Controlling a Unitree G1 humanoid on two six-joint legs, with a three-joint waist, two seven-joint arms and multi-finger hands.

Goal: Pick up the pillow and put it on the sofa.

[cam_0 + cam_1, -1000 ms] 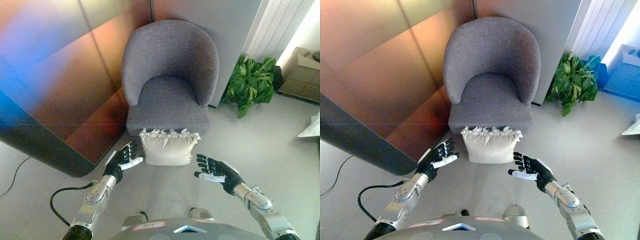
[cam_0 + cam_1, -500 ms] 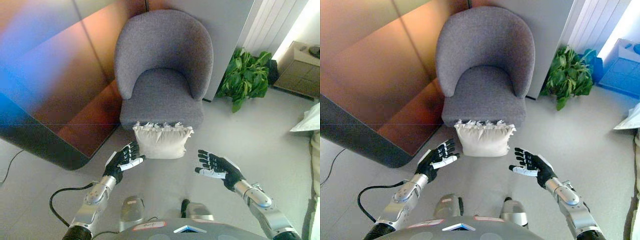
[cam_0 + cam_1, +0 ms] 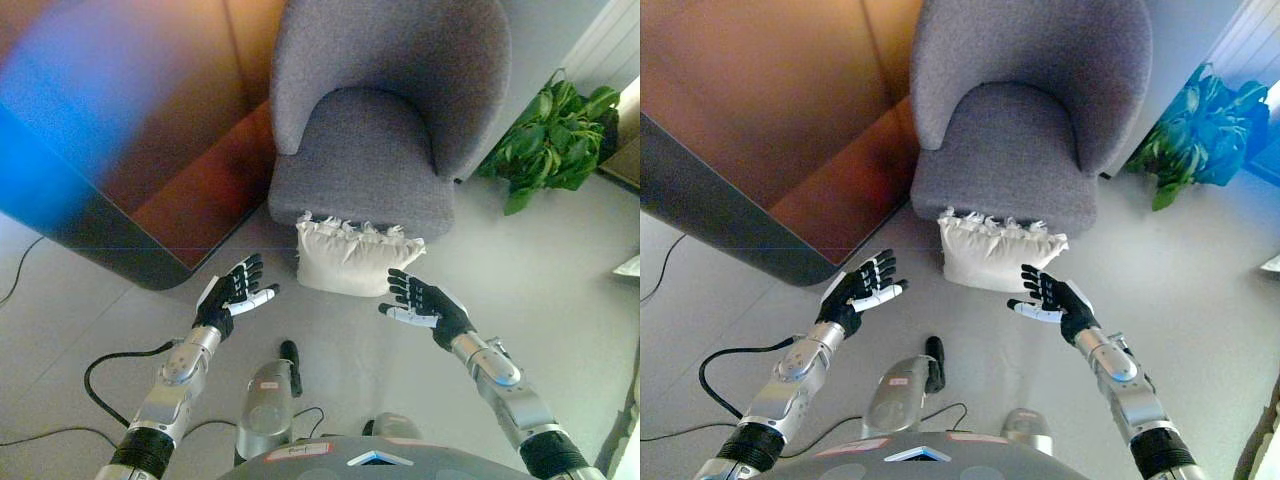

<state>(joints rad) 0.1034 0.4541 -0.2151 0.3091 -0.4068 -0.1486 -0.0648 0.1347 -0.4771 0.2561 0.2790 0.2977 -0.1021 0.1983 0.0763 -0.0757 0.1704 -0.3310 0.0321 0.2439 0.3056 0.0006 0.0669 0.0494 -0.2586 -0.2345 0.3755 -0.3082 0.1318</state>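
A cream pillow [image 3: 352, 260] with a frilled top edge stands on the floor, leaning against the front of a grey upholstered armchair [image 3: 385, 120]. My left hand [image 3: 230, 297] hovers open to the pillow's left, a short gap away from it. On the other side, my right hand [image 3: 422, 303] is open too, palm turned inward, just below the pillow's right lower corner. Neither hand touches the pillow. The armchair's seat [image 3: 1012, 150] holds nothing.
A brown glossy panel with a dark rounded base [image 3: 130, 200] stands to the left of the armchair. A green potted plant [image 3: 555, 145] sits at the right, by the wall. Pale floor [image 3: 560, 290] spreads around the pillow.
The whole view has shifted, so chair and pillow now sit further right and closer. My right hand has come nearer the pillow's right corner; my left hand now sits further from its left side.
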